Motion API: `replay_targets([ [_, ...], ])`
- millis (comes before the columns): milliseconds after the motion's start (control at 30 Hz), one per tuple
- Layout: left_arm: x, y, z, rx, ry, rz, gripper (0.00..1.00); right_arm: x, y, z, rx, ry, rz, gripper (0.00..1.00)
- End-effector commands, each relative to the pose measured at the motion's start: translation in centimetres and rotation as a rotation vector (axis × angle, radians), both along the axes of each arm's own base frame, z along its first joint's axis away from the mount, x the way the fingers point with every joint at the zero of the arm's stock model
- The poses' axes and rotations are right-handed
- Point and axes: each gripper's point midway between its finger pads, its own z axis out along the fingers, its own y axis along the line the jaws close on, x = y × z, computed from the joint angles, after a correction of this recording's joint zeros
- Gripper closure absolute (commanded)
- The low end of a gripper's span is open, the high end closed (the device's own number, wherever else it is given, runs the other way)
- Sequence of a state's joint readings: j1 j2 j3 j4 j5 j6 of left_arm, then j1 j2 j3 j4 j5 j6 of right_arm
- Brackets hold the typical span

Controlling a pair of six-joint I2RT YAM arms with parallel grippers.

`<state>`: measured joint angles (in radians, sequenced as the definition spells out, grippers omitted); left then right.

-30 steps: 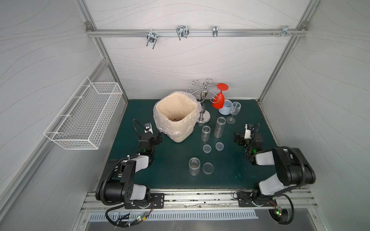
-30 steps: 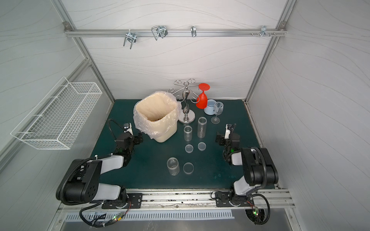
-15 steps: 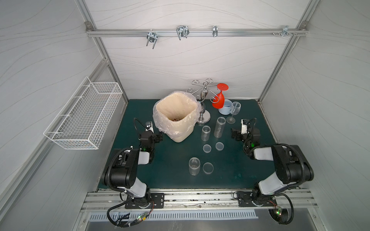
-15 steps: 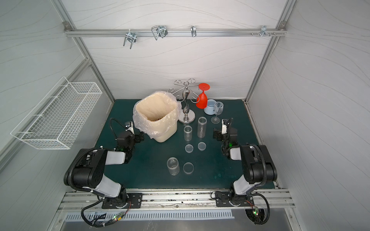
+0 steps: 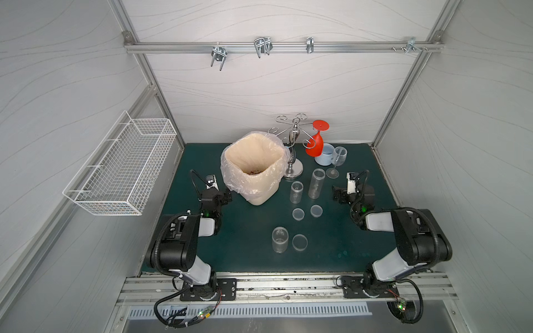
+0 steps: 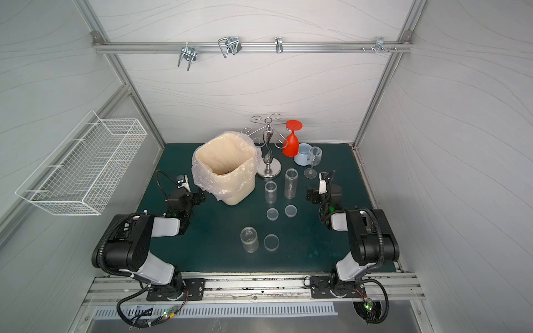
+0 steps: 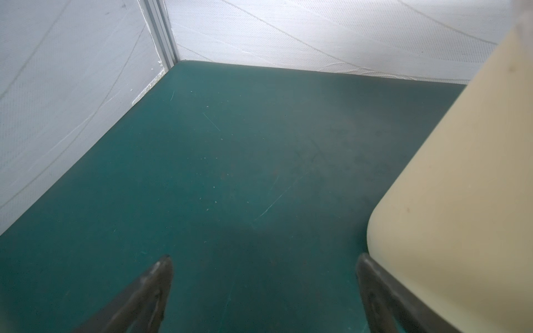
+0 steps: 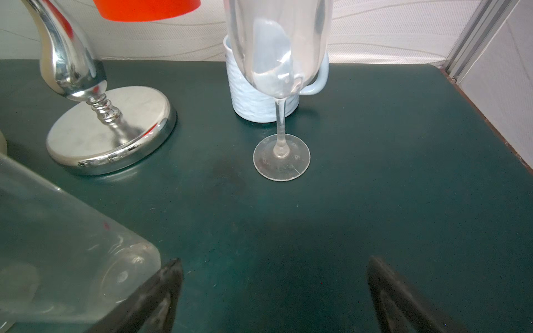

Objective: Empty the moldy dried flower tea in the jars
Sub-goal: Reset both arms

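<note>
Three clear jars stand open and look empty in both top views: a tall narrow one (image 5: 316, 183) (image 6: 290, 183), a short narrow one (image 5: 296, 192) and a short wider one (image 5: 279, 239). Their round lids (image 5: 298, 214) (image 5: 316, 210) (image 5: 300, 242) lie on the mat beside them. Reddish dried flower tea (image 5: 253, 172) lies at the bottom of the lined cream bin (image 5: 261, 199). My left gripper (image 5: 215, 196) (image 7: 264, 265) is open and empty, one finger beside the bin wall (image 7: 461, 173). My right gripper (image 5: 353, 196) (image 8: 274, 268) is open and empty, right of the tall jar (image 8: 72, 259).
Behind the jars stand a chrome glass stand (image 5: 293, 170) with a red glass (image 5: 315, 144) hanging from it, a pale blue mug (image 5: 324, 154) and a clear wine glass (image 8: 281, 155). A wire basket (image 5: 121, 170) hangs on the left wall. Walls close the mat's back and sides.
My left elbow has swung forward and my right arm has shifted slightly forward and left, while the grippers stay almost where they were. The left jaws have spread a little wider. Jars and lids have not moved.
</note>
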<state>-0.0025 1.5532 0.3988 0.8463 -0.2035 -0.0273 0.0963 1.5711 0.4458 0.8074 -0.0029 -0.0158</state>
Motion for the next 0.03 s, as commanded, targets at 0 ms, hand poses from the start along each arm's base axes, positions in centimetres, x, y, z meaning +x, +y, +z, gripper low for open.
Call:
replay_targets([
  [0, 0.76, 0.37, 0.94, 0.001, -0.034, 0.017, 0.01, -0.04, 0.01, -0.39, -0.008, 0.011, 0.012, 0.01],
])
